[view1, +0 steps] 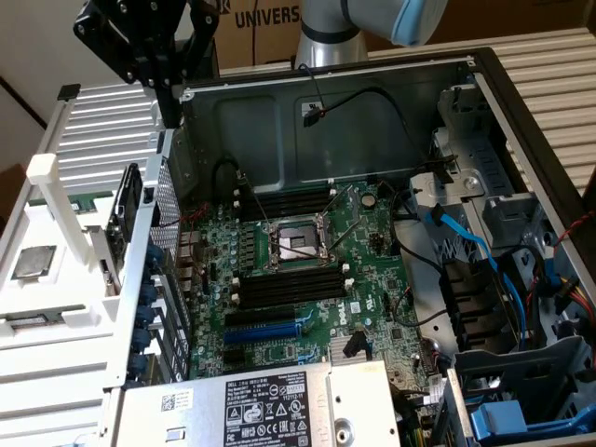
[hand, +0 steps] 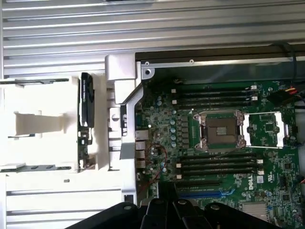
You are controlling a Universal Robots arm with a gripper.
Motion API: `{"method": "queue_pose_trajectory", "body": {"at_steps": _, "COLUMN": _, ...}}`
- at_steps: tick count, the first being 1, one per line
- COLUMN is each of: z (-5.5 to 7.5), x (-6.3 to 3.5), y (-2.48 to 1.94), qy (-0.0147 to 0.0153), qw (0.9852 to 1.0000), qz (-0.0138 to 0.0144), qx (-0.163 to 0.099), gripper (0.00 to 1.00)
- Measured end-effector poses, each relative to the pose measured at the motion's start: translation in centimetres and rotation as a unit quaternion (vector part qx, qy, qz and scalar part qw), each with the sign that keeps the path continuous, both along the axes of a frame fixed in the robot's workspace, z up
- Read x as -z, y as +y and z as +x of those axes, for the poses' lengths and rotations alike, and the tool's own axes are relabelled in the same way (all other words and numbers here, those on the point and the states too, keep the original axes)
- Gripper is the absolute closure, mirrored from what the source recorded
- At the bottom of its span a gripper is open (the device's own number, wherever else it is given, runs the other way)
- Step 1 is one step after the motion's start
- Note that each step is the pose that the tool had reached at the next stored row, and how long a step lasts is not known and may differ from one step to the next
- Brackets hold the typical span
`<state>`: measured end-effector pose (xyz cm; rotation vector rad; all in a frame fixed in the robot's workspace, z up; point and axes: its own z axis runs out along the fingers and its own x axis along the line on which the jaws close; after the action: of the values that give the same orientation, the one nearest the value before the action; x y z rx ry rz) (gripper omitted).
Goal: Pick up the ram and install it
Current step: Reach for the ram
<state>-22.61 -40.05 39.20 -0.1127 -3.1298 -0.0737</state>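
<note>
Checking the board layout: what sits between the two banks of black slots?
The CPU socket, between the far slots and the near slots; both the exterior and wrist views show it.

**Tight Quarters Over an Open Case**

My gripper (view1: 172,112) hangs above the case wall (view1: 154,242), at ten o'clock from the CPU socket (view1: 296,244). Open air lies over the black memory slots (view1: 291,285) at the socket's six o'clock. Cables (view1: 466,247) and drive bays (view1: 507,214) crowd three o'clock; the power supply (view1: 270,405) blocks six.
</note>
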Motion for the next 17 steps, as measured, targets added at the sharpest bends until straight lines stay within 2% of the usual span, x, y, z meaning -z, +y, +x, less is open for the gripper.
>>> {"method": "queue_pose_trajectory", "body": {"at_steps": 1, "z": -0.5, "x": 0.02, "y": 0.0, "qy": 0.0026, "qw": 1.0, "qz": 0.0, "qx": 0.0, "gripper": 0.9}}
{"method": "queue_pose_trajectory", "body": {"at_steps": 2, "z": -0.7, "x": 0.06, "y": 0.0, "qy": 0.003, "qw": 1.0, "qz": 0.0, "qx": 0.0, "gripper": 0.9}}
{"method": "queue_pose_trajectory", "body": {"at_steps": 4, "z": -1.5, "x": 0.15, "y": -0.01, "qy": 0.0029, "qw": 1.0, "qz": 0.0, "qx": 0.0, "gripper": 0.9}}
{"method": "queue_pose_trajectory", "body": {"at_steps": 7, "z": -2.1, "x": 0.26, "y": -0.01, "qy": 0.0008, "qw": 1.0, "qz": 0.0006, "qx": 0.0, "gripper": 0.9}}
{"method": "queue_pose_trajectory", "body": {"at_steps": 15, "z": -5.8, "x": 0.41, "y": -0.04, "qy": 0.0007, "qw": 1.0, "qz": 0.0006, "qx": 0.0, "gripper": 0.9}}
{"method": "queue_pose_trajectory", "body": {"at_steps": 17, "z": -7.1, "x": 0.52, "y": -0.04, "qy": 0.0009, "qw": 1.0, "qz": 0.0006, "qx": 0.0, "gripper": 0.9}}
